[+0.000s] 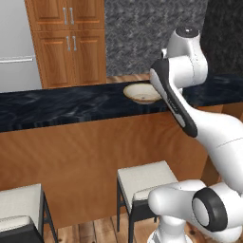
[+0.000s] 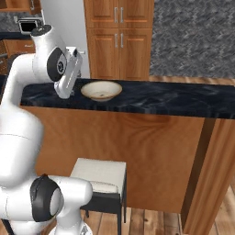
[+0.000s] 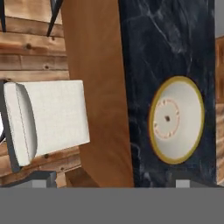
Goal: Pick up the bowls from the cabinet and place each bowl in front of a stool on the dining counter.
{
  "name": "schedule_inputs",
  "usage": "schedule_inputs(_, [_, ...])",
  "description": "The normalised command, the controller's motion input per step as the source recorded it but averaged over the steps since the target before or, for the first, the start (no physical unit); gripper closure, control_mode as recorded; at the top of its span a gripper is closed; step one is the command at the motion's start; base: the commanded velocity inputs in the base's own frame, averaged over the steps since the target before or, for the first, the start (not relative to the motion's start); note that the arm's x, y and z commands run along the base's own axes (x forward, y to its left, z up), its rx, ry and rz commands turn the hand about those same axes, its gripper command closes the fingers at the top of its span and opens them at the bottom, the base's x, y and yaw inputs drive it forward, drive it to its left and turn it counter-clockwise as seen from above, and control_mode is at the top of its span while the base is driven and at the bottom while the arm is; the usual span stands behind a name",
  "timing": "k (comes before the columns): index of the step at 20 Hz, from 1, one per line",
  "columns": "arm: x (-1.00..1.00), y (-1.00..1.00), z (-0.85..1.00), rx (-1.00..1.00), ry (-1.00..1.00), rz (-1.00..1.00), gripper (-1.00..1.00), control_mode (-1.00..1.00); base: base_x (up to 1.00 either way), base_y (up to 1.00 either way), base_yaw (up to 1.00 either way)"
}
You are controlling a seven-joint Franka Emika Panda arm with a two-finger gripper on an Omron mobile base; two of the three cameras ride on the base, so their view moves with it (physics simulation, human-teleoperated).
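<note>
One bowl [image 3: 176,119] — the shallow cream-beige one with the darker rim — sits upright on the black marble worktop [image 1: 57,107], with nothing touching it. In the right base view it rests near the left end of the worktop, roughly over the stool [image 2: 101,176] that stands tucked against the wood side panel [image 2: 137,156] below. In the hand view the stool's cream seat lies across the panel from the bowl, almost level with it, so the bowl reads as placed in front of that stool.

The gripper [image 3: 113,186] hangs above the worktop looking down at a slant, its fingers spread wide and holding nothing. The bowl lies off to one side of the gripper's centre line, towards the far edge of the worktop, not between the fingertips. It is round, so it has no long axis to line up with.

A second stool [image 1: 19,204] stands further left in the left base view, with no bowl on the worktop above it. By my judgement that place is not yet served, and the blue-patterned bowl has yet to be fetched from the cabinet.
</note>
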Motion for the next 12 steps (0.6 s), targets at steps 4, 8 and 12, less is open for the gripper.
schedule_inputs(4, [-0.79,-0.12,0.09,-0.01,0.26,-0.15,-1.00,-1.00,0.00,0.00,0.00])
schedule_inputs(8, [-0.90,-0.46,-0.38,0.03,0.11,-0.15,-1.00,-1.00,0.00,0.00,0.00])
schedule_inputs(12, [-0.98,-0.50,-0.28,0.05,0.02,-0.06,-1.00,-1.00,0.00,0.00,0.00])
